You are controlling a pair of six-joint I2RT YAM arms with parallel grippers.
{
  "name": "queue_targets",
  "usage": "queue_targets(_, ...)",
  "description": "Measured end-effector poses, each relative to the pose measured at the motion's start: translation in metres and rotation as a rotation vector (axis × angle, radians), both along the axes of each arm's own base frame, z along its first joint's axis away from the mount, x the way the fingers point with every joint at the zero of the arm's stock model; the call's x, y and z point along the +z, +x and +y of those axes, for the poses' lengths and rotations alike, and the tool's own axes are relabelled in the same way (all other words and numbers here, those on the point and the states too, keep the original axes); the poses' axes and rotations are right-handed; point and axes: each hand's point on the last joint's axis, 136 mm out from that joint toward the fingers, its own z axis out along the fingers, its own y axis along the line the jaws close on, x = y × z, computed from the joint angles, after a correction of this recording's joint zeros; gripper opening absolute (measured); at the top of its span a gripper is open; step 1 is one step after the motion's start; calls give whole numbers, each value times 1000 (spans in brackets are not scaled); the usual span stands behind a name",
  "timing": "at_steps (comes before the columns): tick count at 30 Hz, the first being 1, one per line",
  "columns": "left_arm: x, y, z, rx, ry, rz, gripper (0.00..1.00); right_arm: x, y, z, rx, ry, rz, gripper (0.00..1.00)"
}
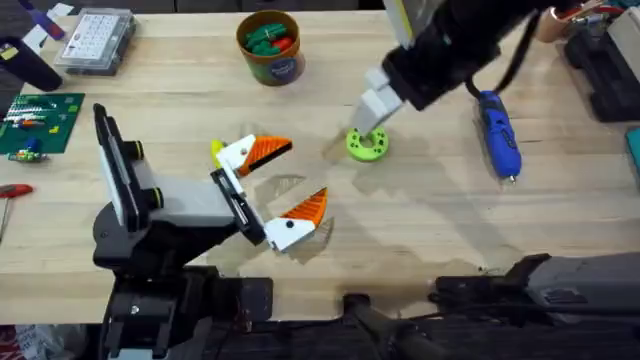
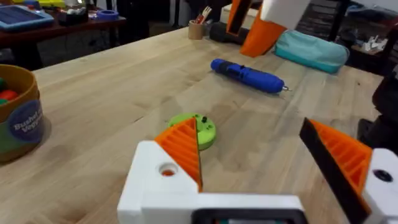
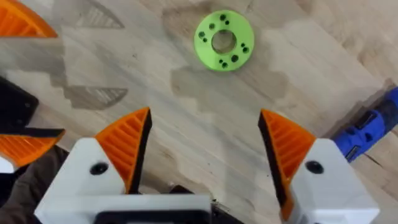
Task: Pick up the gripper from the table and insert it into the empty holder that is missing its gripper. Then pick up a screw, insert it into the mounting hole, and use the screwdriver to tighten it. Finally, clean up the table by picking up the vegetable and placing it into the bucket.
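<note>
The orange-brown bucket (image 1: 270, 48) (image 2: 18, 118) stands at the back centre with green and red toy pieces inside. A small yellow vegetable (image 1: 216, 150) lies on the table, seen from overhead beside the base of my left gripper's far finger. My left gripper (image 1: 300, 172) (image 2: 261, 155) is open and well above the table centre, holding nothing. A green ring with holes (image 1: 367, 145) (image 2: 193, 130) (image 3: 222, 40) lies flat just to its right. My right gripper (image 1: 370, 120) (image 3: 205, 155) (image 2: 261, 25) hangs open above the ring. The blue screwdriver (image 1: 498, 135) (image 2: 249, 74) (image 3: 367, 127) lies to the right.
A clear compartment box (image 1: 95, 40) and a green circuit board (image 1: 35, 120) sit at the far left, with a red-handled tool (image 1: 10, 190) by the left edge. A teal pouch (image 2: 311, 50) and a black case (image 1: 605, 70) lie at the back right.
</note>
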Motion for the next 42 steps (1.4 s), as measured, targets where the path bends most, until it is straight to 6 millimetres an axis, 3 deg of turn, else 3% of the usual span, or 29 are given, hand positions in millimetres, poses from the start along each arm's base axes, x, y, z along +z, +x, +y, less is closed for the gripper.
queue_targets(7, 0, 0, 0, 0, 0, 0, 991, -26, -8, -6, -13, -15, 26, 993)
queue_targets(14, 0, 0, 0, 0, 0, 0, 991, -64, 5, -2, -63, 7, 12, 993)
queue_targets(29, 0, 0, 0, 0, 0, 0, 991, -113, 30, 1, -129, -16, 57, 990)
queue_targets(36, 0, 0, 0, 0, 0, 0, 991, -120, 37, -6, -161, -23, 69, 776)
queue_targets(42, 0, 0, 0, 0, 0, 0, 991, -121, 39, -11, -178, -24, 73, 722)
